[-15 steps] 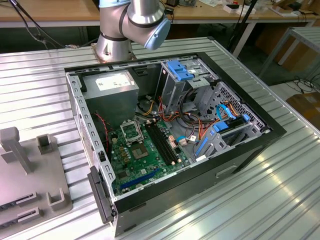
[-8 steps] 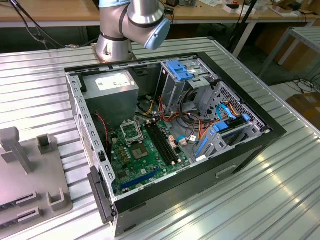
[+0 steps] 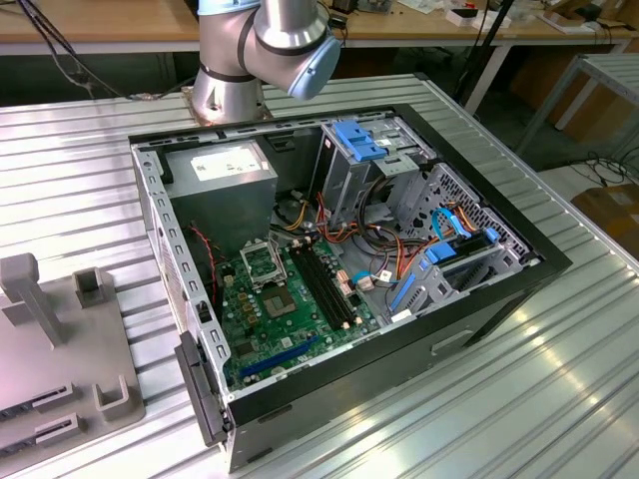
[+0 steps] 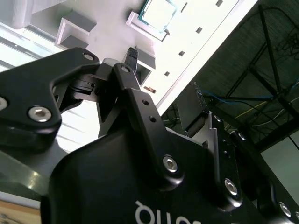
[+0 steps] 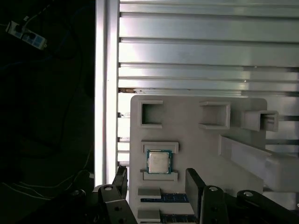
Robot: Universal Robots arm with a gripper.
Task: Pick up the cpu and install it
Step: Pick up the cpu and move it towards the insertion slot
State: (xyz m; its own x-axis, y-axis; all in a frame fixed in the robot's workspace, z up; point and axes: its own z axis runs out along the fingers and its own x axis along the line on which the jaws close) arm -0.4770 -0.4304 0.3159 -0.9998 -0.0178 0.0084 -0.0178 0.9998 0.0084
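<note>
A ribbed metal table [image 3: 559, 399] carries an open computer case [image 3: 379, 359] across the middle of the exterior view. The robot arm [image 3: 262, 40] is at top centre and a grey holder plate [image 3: 45, 374] is at the exterior view's lower left. In the first wrist view the gripper [image 5: 157, 171] hangs over that plate, its black fingers [image 5: 194, 179] spread wide and gripping nothing. The cpu [image 5: 159, 162] lies flat in a shallow seat on the plate, in line with the gap between them.

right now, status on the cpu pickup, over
Pincer open, empty, over the grey tray. Cpu lying in its tray holder, not gripped. Nothing between them.
</note>
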